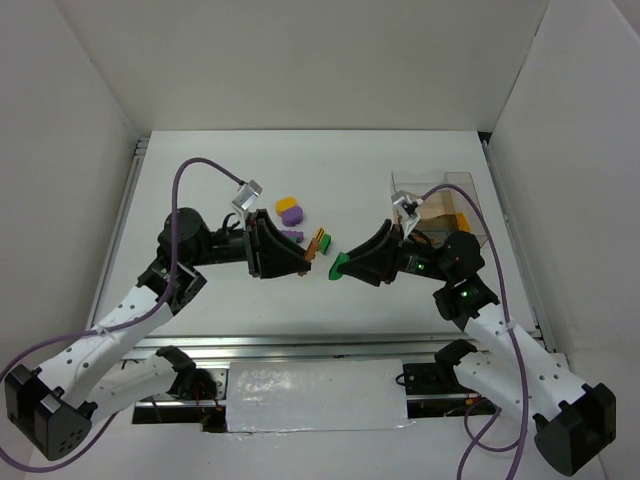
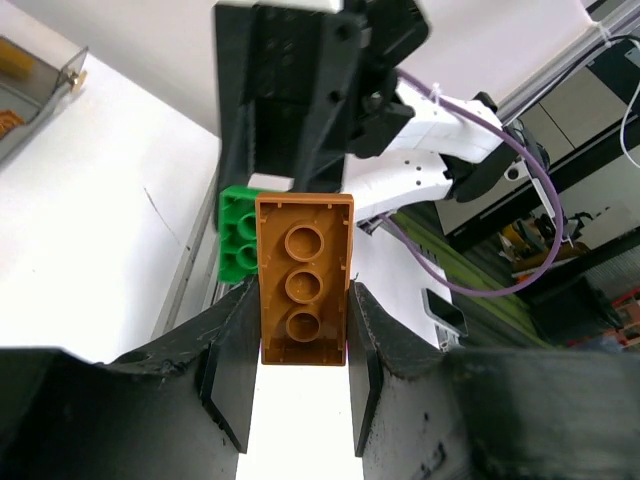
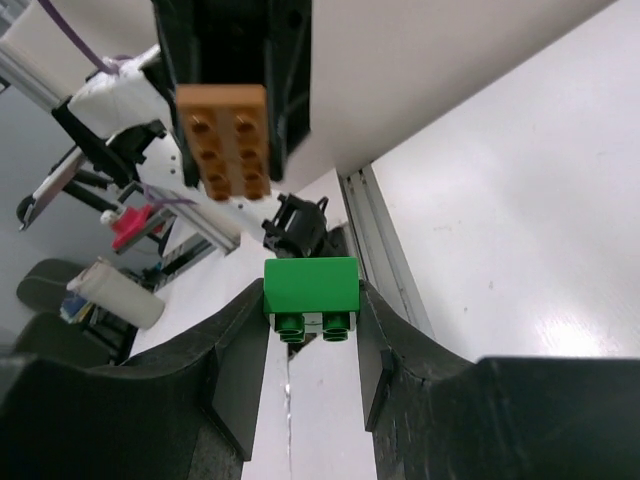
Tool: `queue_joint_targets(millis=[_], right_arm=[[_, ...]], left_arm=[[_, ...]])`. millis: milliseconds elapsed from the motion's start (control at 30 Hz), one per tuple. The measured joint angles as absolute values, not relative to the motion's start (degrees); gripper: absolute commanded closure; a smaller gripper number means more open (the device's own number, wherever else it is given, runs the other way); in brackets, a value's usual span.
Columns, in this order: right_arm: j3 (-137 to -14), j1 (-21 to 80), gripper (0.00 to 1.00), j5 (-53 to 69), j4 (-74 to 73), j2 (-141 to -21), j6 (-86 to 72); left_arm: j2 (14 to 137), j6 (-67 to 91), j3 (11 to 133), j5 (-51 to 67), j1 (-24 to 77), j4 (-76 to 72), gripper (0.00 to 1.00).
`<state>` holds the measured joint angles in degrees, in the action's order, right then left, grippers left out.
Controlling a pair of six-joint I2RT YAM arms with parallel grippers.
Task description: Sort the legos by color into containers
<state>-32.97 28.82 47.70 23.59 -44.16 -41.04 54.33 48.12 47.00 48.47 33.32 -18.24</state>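
Observation:
My left gripper (image 1: 306, 256) (image 2: 300, 325) is shut on an orange-brown lego (image 1: 318, 243) (image 2: 303, 280), held above the table with its hollow underside toward the wrist camera. Facing it, my right gripper (image 1: 346, 265) (image 3: 312, 315) is shut on a green lego (image 1: 338, 266) (image 3: 311, 288), studs toward its own camera. The two held legos sit close together, tip to tip; the green lego (image 2: 238, 235) shows just right of the orange-brown one. A yellow lego (image 1: 287, 203) and two purple legos (image 1: 293, 215) (image 1: 292, 236) lie on the table behind. The clear containers (image 1: 445, 205) stand at the back right.
White walls enclose the table on three sides. Metal rails run along the left edge (image 1: 128, 200) and right edge (image 1: 505, 220). A foil-covered plate (image 1: 315, 395) lies between the arm bases at the near edge. Purple cables loop over both arms.

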Motion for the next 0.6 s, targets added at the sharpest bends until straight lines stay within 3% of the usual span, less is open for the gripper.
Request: queue_joint_targets(millis=[133, 200, 433, 600], right_arm=[[-32.8, 26.6, 1.0, 49.4, 20.4, -44.4, -39.3], [-34.0, 24.5, 1.0, 43.8, 13.1, -43.4, -36.5], [-47.1, 16.3, 1.0, 0.3, -8.9, -52.8, -32.1], [-53.4, 8.5, 1.0, -18.0, -11.9, -69.1, -31.4]], left_arm=[[53.3, 47.9, 47.4, 48.4, 32.3, -17.2, 1.0], [53.3, 46.3, 48.7, 47.5, 31.7, -13.1, 1.0], [53.1, 34.3, 61.3, 26.0, 31.1, 14.6, 1.0], [51.3, 28.9, 60.8, 14.3, 30.9, 26.6, 1.0]])
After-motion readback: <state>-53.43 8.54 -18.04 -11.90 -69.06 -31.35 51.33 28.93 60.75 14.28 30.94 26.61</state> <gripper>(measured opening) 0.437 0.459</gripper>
